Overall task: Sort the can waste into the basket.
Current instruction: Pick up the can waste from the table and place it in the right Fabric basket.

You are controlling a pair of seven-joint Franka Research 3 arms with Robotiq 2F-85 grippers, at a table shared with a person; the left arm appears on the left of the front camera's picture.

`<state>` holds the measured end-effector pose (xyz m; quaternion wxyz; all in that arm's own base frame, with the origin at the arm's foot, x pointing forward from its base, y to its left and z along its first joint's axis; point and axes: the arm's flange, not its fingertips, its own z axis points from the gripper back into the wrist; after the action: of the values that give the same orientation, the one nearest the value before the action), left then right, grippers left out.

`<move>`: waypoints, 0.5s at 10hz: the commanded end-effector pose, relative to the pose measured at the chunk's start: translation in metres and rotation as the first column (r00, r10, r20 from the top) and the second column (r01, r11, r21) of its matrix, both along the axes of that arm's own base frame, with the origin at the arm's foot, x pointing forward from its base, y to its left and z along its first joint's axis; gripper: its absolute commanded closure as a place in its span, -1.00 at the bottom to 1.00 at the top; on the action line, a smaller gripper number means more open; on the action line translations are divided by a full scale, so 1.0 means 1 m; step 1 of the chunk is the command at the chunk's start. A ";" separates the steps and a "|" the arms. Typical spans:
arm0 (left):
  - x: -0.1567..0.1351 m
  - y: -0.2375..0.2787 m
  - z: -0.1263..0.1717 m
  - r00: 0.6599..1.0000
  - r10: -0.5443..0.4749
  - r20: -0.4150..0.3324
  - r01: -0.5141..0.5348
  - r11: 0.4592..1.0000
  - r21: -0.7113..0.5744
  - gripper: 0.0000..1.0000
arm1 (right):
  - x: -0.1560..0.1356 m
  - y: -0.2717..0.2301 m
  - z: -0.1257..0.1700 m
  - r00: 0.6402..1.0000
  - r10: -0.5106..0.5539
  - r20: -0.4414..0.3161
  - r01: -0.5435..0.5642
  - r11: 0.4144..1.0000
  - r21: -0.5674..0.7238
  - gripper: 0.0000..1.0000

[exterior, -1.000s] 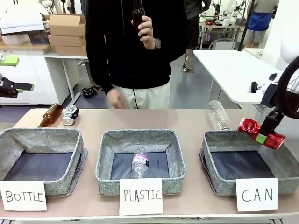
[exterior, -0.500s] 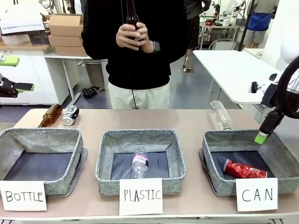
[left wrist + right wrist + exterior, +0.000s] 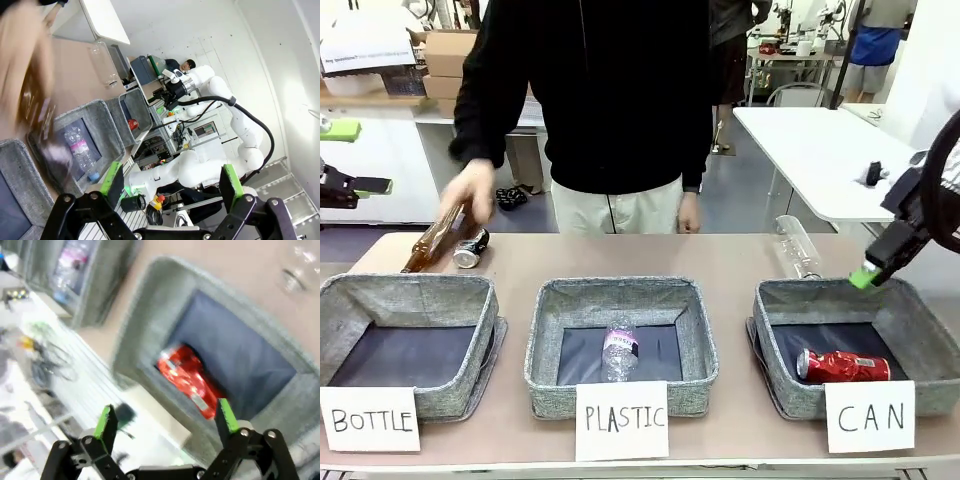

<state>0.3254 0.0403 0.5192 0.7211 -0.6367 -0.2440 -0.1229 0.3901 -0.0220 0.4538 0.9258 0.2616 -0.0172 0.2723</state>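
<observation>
The red can [image 3: 842, 366] lies on its side on the dark lining of the basket [image 3: 820, 292] with the CAN card. In the right wrist view the same red can [image 3: 187, 380] rests below my right gripper [image 3: 165, 422], which is open with nothing between its fingers. From the front, the right gripper [image 3: 868, 274] hangs just above the basket's far right rim. The dark can [image 3: 470, 248] lies on the table at the far left. My left gripper [image 3: 172, 180] is open and empty, off to the left of the table.
A person's hand [image 3: 470, 190] reaches down at a brown bottle [image 3: 428, 246] beside the dark can. A clear bottle [image 3: 790, 245] lies behind the CAN basket. The PLASTIC basket [image 3: 620, 292] holds a plastic bottle. The BOTTLE basket [image 3: 405, 288] stands at the left.
My right gripper opened and the red can dropped into the CAN basket; the gripper then rose slightly. The person lowered a hand from the chest to the table's far left.
</observation>
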 end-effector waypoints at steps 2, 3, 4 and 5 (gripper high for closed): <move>0.001 -0.001 0.001 1.000 -0.004 0.024 0.005 1.000 -0.020 -1.00 | -0.017 -0.043 0.035 0.984 -0.169 -0.064 0.152 0.581 0.800 -1.00; 0.001 -0.001 0.001 1.000 -0.004 0.024 0.005 1.000 -0.020 -1.00 | -0.020 -0.059 0.029 0.982 -0.176 -0.072 0.146 0.456 0.878 -1.00; 0.001 -0.001 0.001 1.000 -0.004 0.024 0.005 1.000 -0.020 -1.00 | -0.021 -0.065 0.024 0.981 -0.190 -0.046 0.112 0.354 0.928 -1.00; 0.001 -0.001 0.001 1.000 -0.004 0.024 0.005 1.000 -0.020 -1.00 | -0.023 -0.066 0.015 0.977 -0.211 -0.008 0.067 0.273 0.960 -1.00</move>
<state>0.3254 0.0403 0.5191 0.7214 -0.6364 -0.2440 -0.1226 0.3612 -0.0940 0.4901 0.7693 0.6019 -0.1476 0.1551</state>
